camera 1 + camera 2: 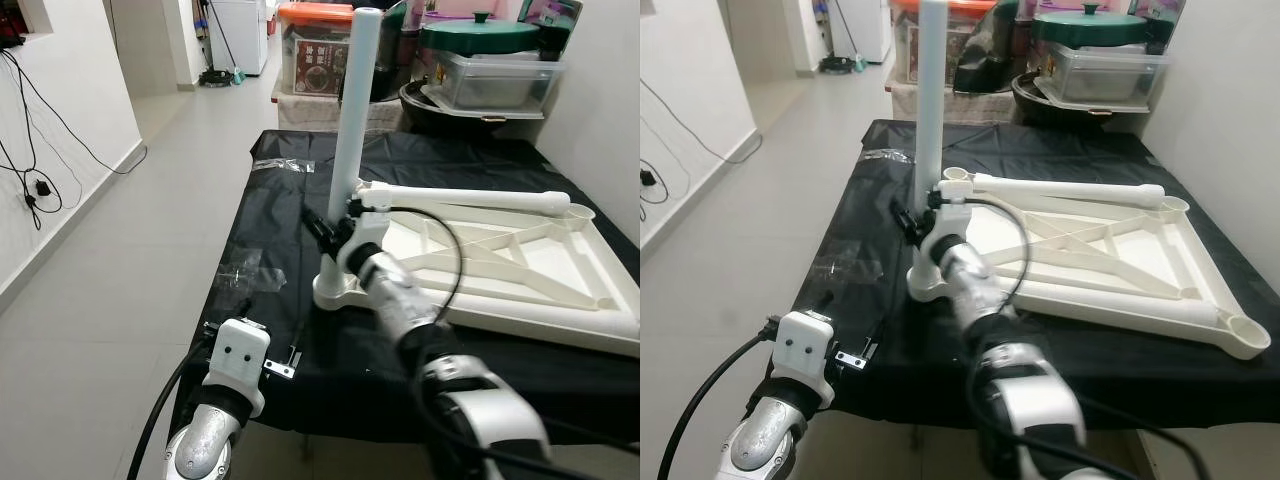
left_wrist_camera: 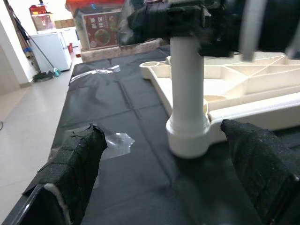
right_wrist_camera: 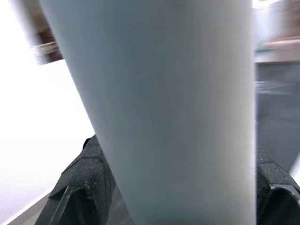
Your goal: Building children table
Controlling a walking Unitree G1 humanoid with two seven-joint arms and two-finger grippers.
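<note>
A white children's table top (image 1: 520, 270) lies upside down on a table covered in black cloth (image 1: 280, 220). One white leg (image 1: 355, 100) stands upright in the near left corner socket (image 1: 335, 292). My right gripper (image 1: 335, 225) is shut on the lower part of this leg, and the leg (image 3: 178, 108) sits between its black fingers (image 3: 89, 183). A second leg (image 1: 470, 198) lies across the far side of the top. My left gripper (image 2: 168, 164) is open and low at the front left edge, facing the socket (image 2: 187, 136) without touching it.
Clear plastic bags (image 1: 283, 165) (image 1: 245, 272) lie on the cloth left of the leg. A small metal bracket (image 1: 283, 368) sits on my left gripper. Storage boxes and pots (image 1: 480, 60) crowd the far end. Open tiled floor (image 1: 120, 250) runs along the left, with cables (image 1: 35, 185) on the wall.
</note>
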